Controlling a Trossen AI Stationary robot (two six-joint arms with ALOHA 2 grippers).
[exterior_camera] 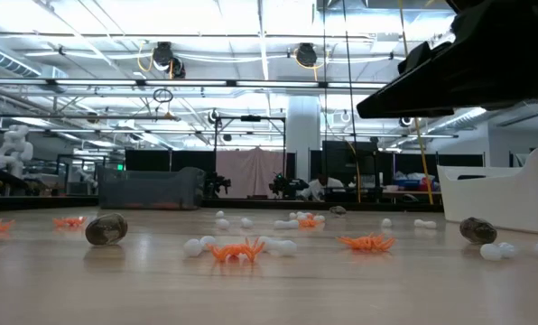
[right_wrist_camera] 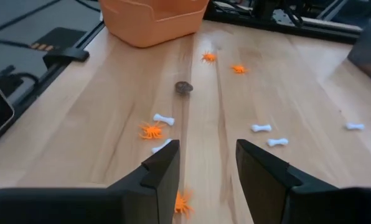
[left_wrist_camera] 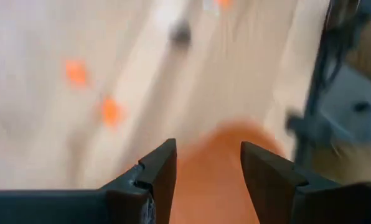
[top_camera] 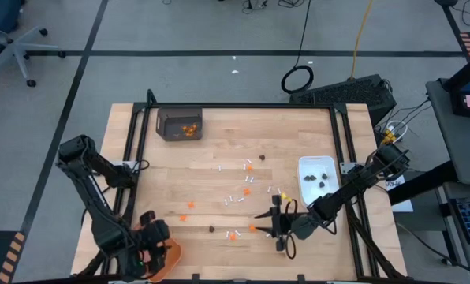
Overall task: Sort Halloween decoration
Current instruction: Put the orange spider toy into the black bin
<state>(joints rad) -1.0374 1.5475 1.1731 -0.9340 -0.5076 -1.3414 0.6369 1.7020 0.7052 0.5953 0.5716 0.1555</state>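
The Halloween decoration lies scattered over the middle of the wooden table: orange spider bits (top_camera: pixel 233 234) (right_wrist_camera: pixel 151 131), dark bits (top_camera: pixel 211 229) (right_wrist_camera: pixel 183 87) and small white bone sticks (top_camera: pixel 233 199) (right_wrist_camera: pixel 261 128). My right gripper (top_camera: pixel 268 225) (right_wrist_camera: pixel 207 163) is open and empty, low over the table near its front. It points toward the left edge, and one orange bit (right_wrist_camera: pixel 183 202) lies just below its fingers. My left gripper (top_camera: pixel 151 237) (left_wrist_camera: pixel 207 163) is open and empty at the near left corner, just over the orange tray (top_camera: pixel 169 257) (left_wrist_camera: pixel 220 168).
A white rectangular dish (top_camera: pixel 318 175) (exterior_camera: pixel 504 194) holding a few dark bits stands at the right. A dark bin (top_camera: pixel 180 124) with orange bits stands at the far left. The orange tray also shows in the right wrist view (right_wrist_camera: pixel 154 22). Black rails run along the table's sides.
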